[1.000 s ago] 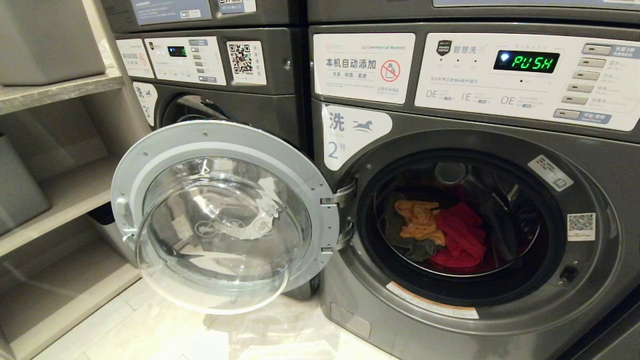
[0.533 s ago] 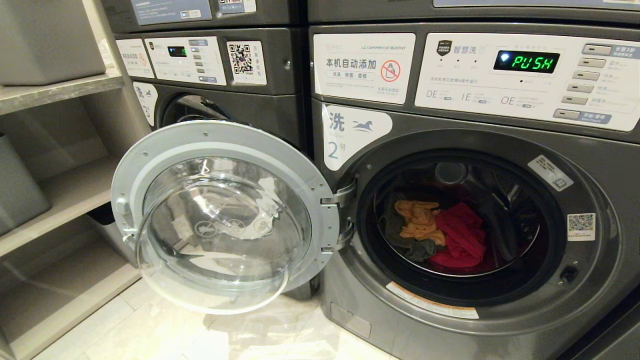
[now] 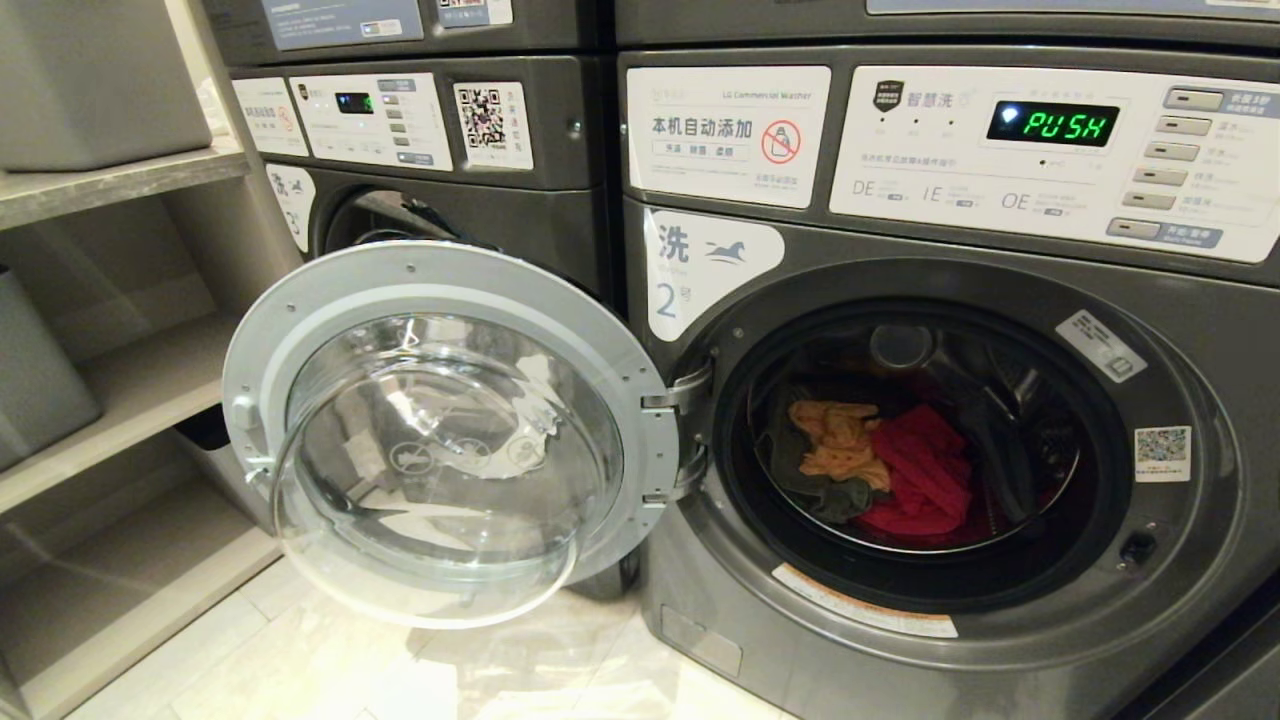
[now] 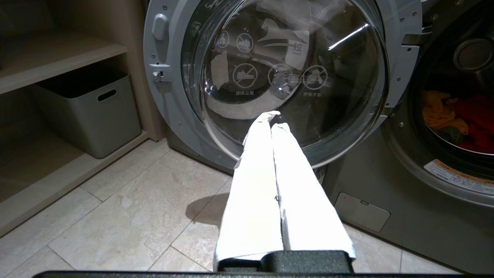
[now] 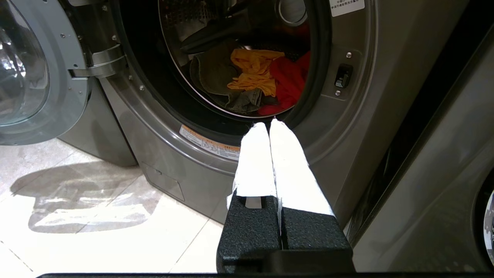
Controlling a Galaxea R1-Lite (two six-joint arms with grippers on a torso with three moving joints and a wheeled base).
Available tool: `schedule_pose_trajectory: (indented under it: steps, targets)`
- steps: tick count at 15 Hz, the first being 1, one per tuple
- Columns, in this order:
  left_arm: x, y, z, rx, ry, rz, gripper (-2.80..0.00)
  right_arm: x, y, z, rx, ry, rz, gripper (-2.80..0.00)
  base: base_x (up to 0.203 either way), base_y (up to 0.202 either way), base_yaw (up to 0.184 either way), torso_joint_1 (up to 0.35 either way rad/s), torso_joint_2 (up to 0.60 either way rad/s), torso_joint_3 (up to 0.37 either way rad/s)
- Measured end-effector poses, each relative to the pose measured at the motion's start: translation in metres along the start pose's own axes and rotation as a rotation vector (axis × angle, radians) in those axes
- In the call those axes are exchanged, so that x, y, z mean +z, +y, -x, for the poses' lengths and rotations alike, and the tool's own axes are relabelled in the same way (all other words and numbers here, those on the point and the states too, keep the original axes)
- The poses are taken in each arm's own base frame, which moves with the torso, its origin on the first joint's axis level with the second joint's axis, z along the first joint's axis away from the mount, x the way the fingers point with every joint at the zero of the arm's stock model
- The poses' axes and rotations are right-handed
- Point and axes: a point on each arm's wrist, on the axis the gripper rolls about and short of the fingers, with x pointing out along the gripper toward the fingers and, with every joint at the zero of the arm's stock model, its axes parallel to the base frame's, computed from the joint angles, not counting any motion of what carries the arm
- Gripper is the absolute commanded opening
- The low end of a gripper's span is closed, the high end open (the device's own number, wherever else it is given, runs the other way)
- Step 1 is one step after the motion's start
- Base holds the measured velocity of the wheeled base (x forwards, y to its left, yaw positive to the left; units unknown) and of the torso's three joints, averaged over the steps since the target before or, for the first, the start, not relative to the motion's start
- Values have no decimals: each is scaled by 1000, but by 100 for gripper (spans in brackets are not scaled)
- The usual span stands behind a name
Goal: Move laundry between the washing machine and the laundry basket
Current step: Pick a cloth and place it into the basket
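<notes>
The dark grey washing machine (image 3: 1180, 590) marked 2 stands in front of me, its round glass door (image 3: 440, 440) swung wide open to the left. In the drum lies the laundry: a mustard-orange garment (image 3: 838, 443), a red-pink one (image 3: 925, 470) and a dark grey-green one (image 3: 810, 490). Neither arm shows in the head view. My left gripper (image 4: 272, 119) is shut and empty, low over the tiles, pointing at the open door (image 4: 285, 77). The right gripper (image 5: 267, 125) is shut and empty too, just short of the drum opening below the laundry (image 5: 254, 73). The laundry basket is out of view.
A second, alike washer (image 3: 420, 130) stands behind the open door. Shelves (image 3: 110, 180) on the left hold grey solid-sided bins (image 4: 92, 112). Pale floor tiles (image 3: 300, 670) lie under the open door. Another machine's front (image 5: 444, 173) stands close to the right gripper.
</notes>
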Motion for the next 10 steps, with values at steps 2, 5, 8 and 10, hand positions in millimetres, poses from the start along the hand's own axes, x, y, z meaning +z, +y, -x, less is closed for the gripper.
schedule_pose_trajectory:
  steps: [2, 5, 8, 10]
  targets:
    - [0, 0, 0, 0, 0, 0, -280, 0, 0, 0, -1, 0, 0, -280, 0, 0, 0, 0, 0, 0]
    - [0, 0, 0, -1, 0, -1, -280, 0, 0, 0, 0, 0, 0, -280, 0, 0, 0, -1, 0, -12]
    - [0, 0, 0, 0, -1, 0, -280, 0, 0, 0, 0, 0, 0, -280, 0, 0, 0, 1, 4, -136]
    - [0, 0, 0, 0, -1, 4, -280, 0, 0, 0, 0, 0, 1, -280, 0, 0, 0, 1, 5, -178]
